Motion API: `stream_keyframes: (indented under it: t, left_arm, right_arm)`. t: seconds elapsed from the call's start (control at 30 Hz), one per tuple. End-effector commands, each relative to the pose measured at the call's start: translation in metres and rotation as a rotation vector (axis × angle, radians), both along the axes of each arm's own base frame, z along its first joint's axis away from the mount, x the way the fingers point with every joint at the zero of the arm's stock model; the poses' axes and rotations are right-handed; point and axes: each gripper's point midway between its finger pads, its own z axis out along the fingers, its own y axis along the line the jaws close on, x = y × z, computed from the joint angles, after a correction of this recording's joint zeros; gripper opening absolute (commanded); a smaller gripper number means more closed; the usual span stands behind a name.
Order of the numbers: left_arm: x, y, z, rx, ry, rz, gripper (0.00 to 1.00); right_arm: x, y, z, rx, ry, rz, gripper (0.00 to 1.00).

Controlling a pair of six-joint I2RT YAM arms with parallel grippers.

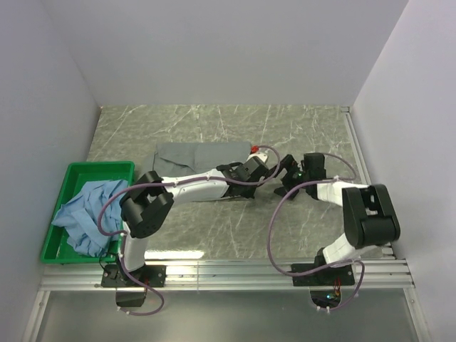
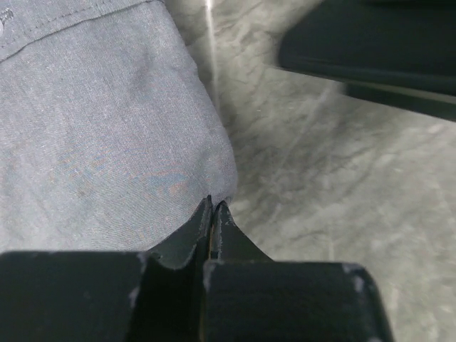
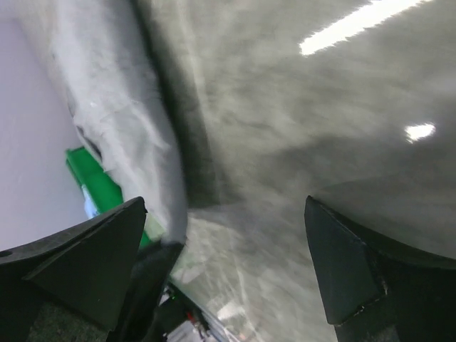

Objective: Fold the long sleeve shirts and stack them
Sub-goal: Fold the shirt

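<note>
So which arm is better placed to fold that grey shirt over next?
Left, probably: the left tool is shut on the grey shirt at its corner, ready to pull it over; the right tool hangs wide open, empty, over the table beside it.

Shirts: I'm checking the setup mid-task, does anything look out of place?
The blue shirt lies crumpled in the green bin at the left, hanging over its rim, not folded. The grey shirt lies on the table, with the left gripper shut on its edge.
</note>
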Motion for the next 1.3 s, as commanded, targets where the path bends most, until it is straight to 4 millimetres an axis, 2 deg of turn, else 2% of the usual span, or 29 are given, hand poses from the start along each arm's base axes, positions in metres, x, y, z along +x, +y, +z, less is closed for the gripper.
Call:
stream_keyframes:
  t: [0.0,0.07,0.1,0.13,0.2,0.23,0.43,0.53,0.63,0.67,0.73,0.77,0.83,0.87,0.93,0.97,1.0,1.03,1.1,1.13,1.17,1.2,1.23,1.27]
  left_arm:
    - [-0.010,-0.015,0.026,-0.125,0.021,-0.008,0.01]
    - [-0.011,-0.016,0.029,-0.147,0.030,0.002,0.01]
    - [-0.014,-0.017,0.028,-0.153,0.042,-0.004,0.01]
    - [-0.014,-0.017,0.030,-0.161,0.041,-0.002,0.01]
    - [-0.016,-0.018,0.030,-0.174,0.049,0.004,0.01]
    - [-0.016,-0.018,0.032,-0.182,0.051,0.007,0.01]
    - [-0.019,-0.022,0.036,-0.216,0.071,0.020,0.01]
    - [-0.018,-0.026,0.040,-0.243,0.073,0.030,0.01]
    - [-0.017,-0.030,0.044,-0.261,0.078,0.044,0.02]
    - [-0.016,-0.033,0.047,-0.273,0.078,0.045,0.04]
    - [-0.016,-0.036,0.048,-0.285,0.089,0.050,0.05]
    - [-0.016,-0.039,0.052,-0.303,0.086,0.052,0.06]
    - [-0.017,-0.043,0.056,-0.327,0.097,0.047,0.09]
    - [-0.018,-0.044,0.059,-0.340,0.100,0.052,0.13]
    - [-0.017,-0.041,0.069,-0.358,0.088,0.064,0.21]
    - [-0.016,-0.038,0.071,-0.362,0.083,0.079,0.28]
    - [-0.016,-0.036,0.076,-0.370,0.076,0.087,0.32]
    - [-0.012,-0.031,0.090,-0.397,0.058,0.098,0.37]
    - [-0.011,-0.022,0.097,-0.421,0.057,0.122,0.56]
    - [-0.008,-0.014,0.112,-0.456,0.043,0.136,0.61]
    - [-0.008,-0.006,0.111,-0.456,0.044,0.148,0.72]
    - [-0.007,0.001,0.115,-0.465,0.037,0.160,0.75]
    - [-0.002,0.013,0.130,-0.496,0.014,0.180,0.79]
    - [-0.001,0.024,0.126,-0.491,0.016,0.201,0.83]
  right_arm:
    - [0.026,0.032,0.013,0.071,-0.082,0.061,0.99]
    - [0.033,0.046,0.013,0.092,-0.085,0.091,0.98]
    - [0.033,0.056,0.006,0.100,-0.072,0.111,0.97]
    - [0.038,0.063,0.008,0.106,-0.083,0.128,0.97]
    - [0.038,0.077,-0.003,0.119,-0.057,0.163,0.95]
    - [0.041,0.081,-0.002,0.128,-0.061,0.171,0.94]
    - [0.049,0.095,-0.014,0.152,-0.068,0.215,0.82]
    - [0.048,0.095,-0.022,0.135,-0.066,0.233,0.72]
    - [0.048,0.096,-0.025,0.130,-0.072,0.246,0.55]
    - [0.048,0.095,-0.026,0.124,-0.078,0.251,0.46]
    - [0.051,0.095,-0.025,0.117,-0.093,0.252,0.33]
    - [0.052,0.095,-0.025,0.110,-0.106,0.260,0.20]
    - [0.056,0.096,-0.022,0.102,-0.125,0.273,0.07]
    - [0.057,0.095,-0.022,0.083,-0.145,0.295,0.00]
    - [0.056,0.091,-0.022,0.047,-0.141,0.316,0.00]
    - [0.060,0.091,-0.018,0.014,-0.179,0.353,0.00]
    - [0.056,0.088,-0.019,-0.012,-0.159,0.373,0.00]
    - [0.061,0.085,-0.013,-0.032,-0.180,0.384,0.00]
    - [0.055,0.077,-0.013,-0.095,-0.181,0.452,0.00]
    - [0.064,0.072,-0.004,-0.123,-0.210,0.464,0.00]
    - [0.068,0.066,-0.001,-0.182,-0.256,0.512,0.00]
    - [0.060,0.058,-0.003,-0.218,-0.207,0.535,0.00]
    - [0.072,0.053,0.008,-0.266,-0.236,0.543,0.00]
    - [0.064,0.042,0.004,-0.322,-0.206,0.596,0.00]
